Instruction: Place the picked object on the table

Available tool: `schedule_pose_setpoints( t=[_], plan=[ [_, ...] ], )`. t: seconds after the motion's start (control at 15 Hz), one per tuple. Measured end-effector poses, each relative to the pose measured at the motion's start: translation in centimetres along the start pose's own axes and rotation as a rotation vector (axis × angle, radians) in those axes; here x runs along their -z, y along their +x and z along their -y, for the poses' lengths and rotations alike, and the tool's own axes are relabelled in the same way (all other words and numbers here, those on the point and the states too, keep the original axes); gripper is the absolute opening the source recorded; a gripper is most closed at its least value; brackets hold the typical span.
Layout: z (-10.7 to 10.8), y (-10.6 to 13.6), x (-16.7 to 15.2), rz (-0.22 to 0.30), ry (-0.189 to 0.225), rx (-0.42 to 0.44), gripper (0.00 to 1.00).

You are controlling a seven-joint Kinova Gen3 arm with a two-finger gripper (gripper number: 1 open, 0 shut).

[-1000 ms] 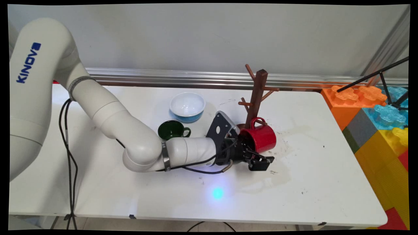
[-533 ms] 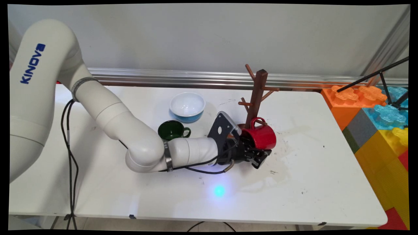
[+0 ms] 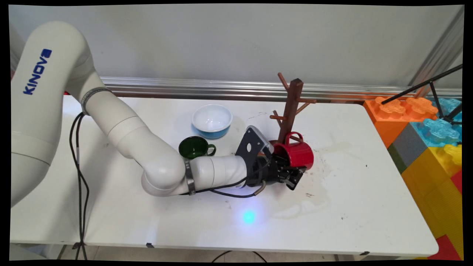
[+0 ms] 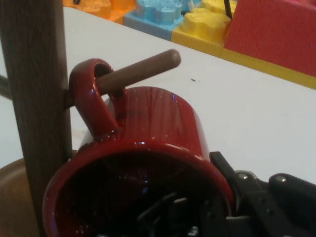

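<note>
Main view and hand view: red mug held at the rack's peg

Main view: the pincer (image 3: 292, 173) is closed on the rim of a red mug (image 3: 300, 154), one finger inside the mouth and the other against the outer wall. The mug lies tipped on its side, mouth toward the arm, with its handle up against the dark wooden mug rack (image 3: 291, 107) near the middle of the worktop (image 3: 369, 192). A green cup (image 3: 196, 146) stands just beside the arm's forearm on the far side, and a white bowl with a blue outside (image 3: 212, 119) stands farther back. Large coloured building blocks (image 3: 425, 129) are stacked off the worktop's right end.

Hand view: the mug's handle (image 4: 91, 98) is threaded over a wooden peg (image 4: 143, 71), which pokes out past it; the rack's post (image 4: 34, 98) stands touching the handle. One finger (image 4: 256, 192) presses on the rim's outside.

The mug looks glossy, probably enamel or glazed ware: stiff, fairly light, slippery, and liable to chip if knocked on the post. The rim wall gives a sound hold, leaving the handle free.
</note>
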Motion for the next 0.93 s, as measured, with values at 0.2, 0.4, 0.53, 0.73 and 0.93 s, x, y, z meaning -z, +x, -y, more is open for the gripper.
schedule_pose_setpoints(
  t=[0.2, 0.4, 0.53, 0.73, 0.93],
  plan=[
    [-0.2, 0.2, 0.2, -0.008, -0.007, -0.008, 0.00],
    [-0.4, 0.6, 0.3, -0.016, -0.014, -0.015, 0.00],
    [-0.7, 0.9, 0.5, -0.022, -0.024, -0.022, 0.00],
    [-1.6, 1.4, 0.9, -0.029, -0.046, -0.030, 0.00],
    [-2.7, 1.8, 1.6, -0.033, -0.070, -0.037, 0.00]
  ],
)
